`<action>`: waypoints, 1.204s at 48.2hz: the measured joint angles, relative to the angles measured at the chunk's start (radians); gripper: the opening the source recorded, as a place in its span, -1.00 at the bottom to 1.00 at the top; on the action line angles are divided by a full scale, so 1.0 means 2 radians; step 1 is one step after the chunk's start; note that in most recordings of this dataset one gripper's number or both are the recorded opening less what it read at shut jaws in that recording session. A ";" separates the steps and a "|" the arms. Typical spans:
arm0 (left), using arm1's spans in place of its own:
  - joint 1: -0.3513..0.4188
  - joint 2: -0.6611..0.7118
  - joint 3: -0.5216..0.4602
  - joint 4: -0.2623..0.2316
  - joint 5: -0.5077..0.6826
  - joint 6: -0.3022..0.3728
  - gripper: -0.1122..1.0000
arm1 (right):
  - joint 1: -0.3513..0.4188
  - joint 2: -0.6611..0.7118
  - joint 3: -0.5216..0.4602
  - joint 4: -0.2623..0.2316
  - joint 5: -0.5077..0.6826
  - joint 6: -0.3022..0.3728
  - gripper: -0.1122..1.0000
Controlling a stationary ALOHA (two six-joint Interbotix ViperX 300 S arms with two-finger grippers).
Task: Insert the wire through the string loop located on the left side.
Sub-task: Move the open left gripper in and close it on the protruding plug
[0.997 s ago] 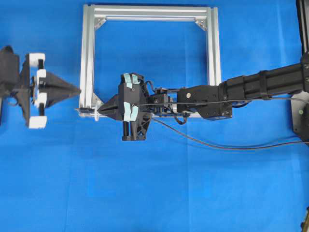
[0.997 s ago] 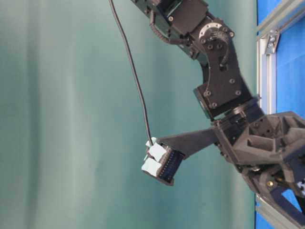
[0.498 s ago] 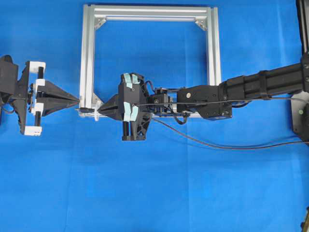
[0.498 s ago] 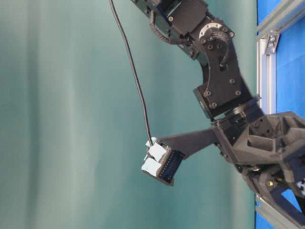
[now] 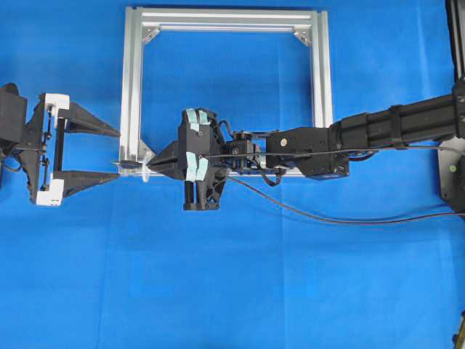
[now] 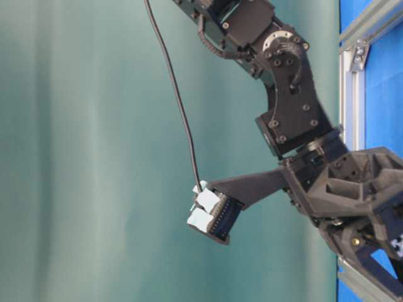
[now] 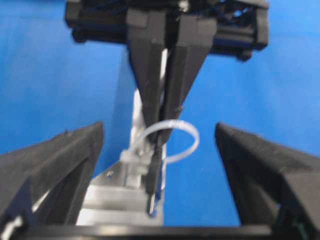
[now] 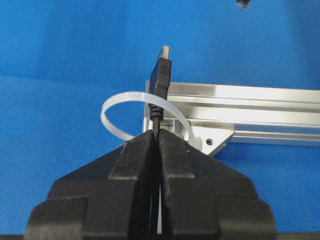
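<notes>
My right gripper point(image 5: 150, 166) point(image 8: 156, 134) is shut on the wire point(image 5: 327, 219) just behind its plug point(image 8: 161, 75), at the frame's front-left corner. The plug point(image 7: 152, 175) pokes through the whitish string loop point(image 7: 194, 142) point(image 8: 107, 109), silvery tip pointing left. The loop point(image 5: 145, 173) is tied to the aluminium frame point(image 5: 132, 87). My left gripper point(image 5: 118, 154) point(image 7: 159, 126) stands open just left of that corner. Its two fingers point(image 7: 55, 165) flank the plug without touching it.
The square aluminium frame lies on the blue mat point(image 5: 218, 291). The wire trails right over the mat below my right arm point(image 5: 378, 131). In the table-level view the wrist camera's cable hangs beside the right arm's wrist point(image 6: 296, 119).
My left gripper has gone from shut to wide open. The right gripper, the wire and the loop have stayed in place.
</notes>
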 measured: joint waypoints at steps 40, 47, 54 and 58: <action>-0.008 0.172 -0.061 0.000 -0.002 -0.005 0.69 | -0.003 0.000 0.000 0.000 0.000 0.000 -0.81; -0.007 0.172 -0.061 0.000 -0.002 -0.005 0.69 | -0.003 0.000 0.000 0.000 0.000 0.000 -0.81; -0.008 0.172 -0.061 0.000 -0.002 -0.005 0.69 | -0.003 0.000 0.000 0.000 0.000 0.000 -0.81; -0.008 0.172 -0.061 0.000 -0.002 -0.005 0.68 | -0.003 0.000 0.000 0.000 0.000 0.000 -0.81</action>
